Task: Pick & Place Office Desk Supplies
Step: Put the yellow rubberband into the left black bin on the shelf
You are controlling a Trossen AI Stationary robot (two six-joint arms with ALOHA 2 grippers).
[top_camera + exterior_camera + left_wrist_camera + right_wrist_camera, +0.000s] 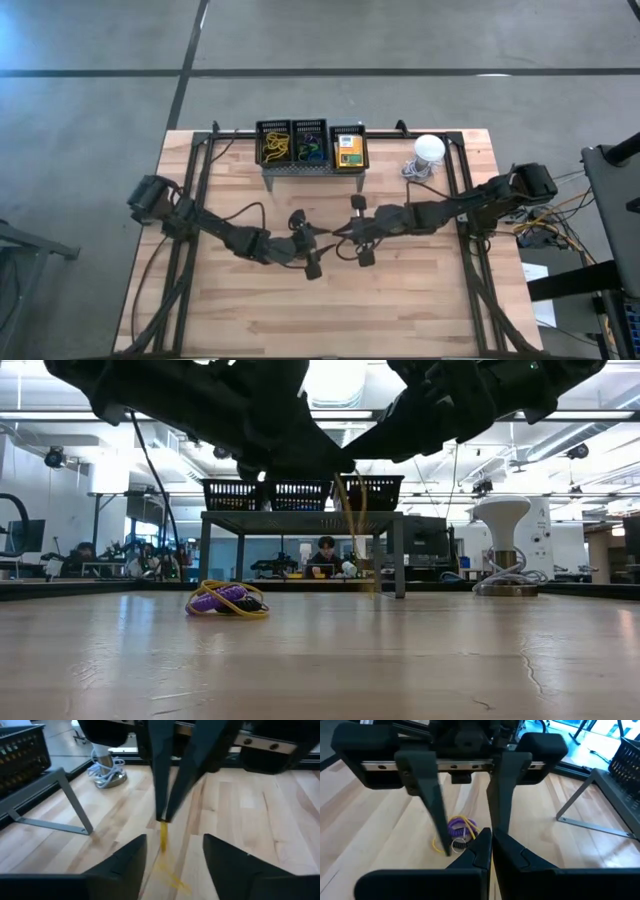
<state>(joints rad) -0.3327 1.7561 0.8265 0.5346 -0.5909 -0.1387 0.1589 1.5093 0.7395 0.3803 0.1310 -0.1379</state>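
My right gripper is shut on a yellow rubber band over the middle of the table. My left gripper faces it a short way off, open, with its fingers on either side of the hanging band and touching nothing. A small bundle of purple and black coiled cords and a yellow band lies on the wood near the left gripper's fingers and also shows in the right wrist view. A yellow-and-green box sits in the right-hand basket of the stand, and more bands fill the left-hand basket. My right gripper pinches the yellow rubber band at its upper end between the two fingertips, which slant downward. The band hangs slack below the fingers, and its lower part seems to reach the wood.
The grey stand with three black baskets stands at the table's far edge. The white dome-shaped object with its cable sits to the right of it. Bare wood stretches along the near half of the table. People sit in the room beyond.
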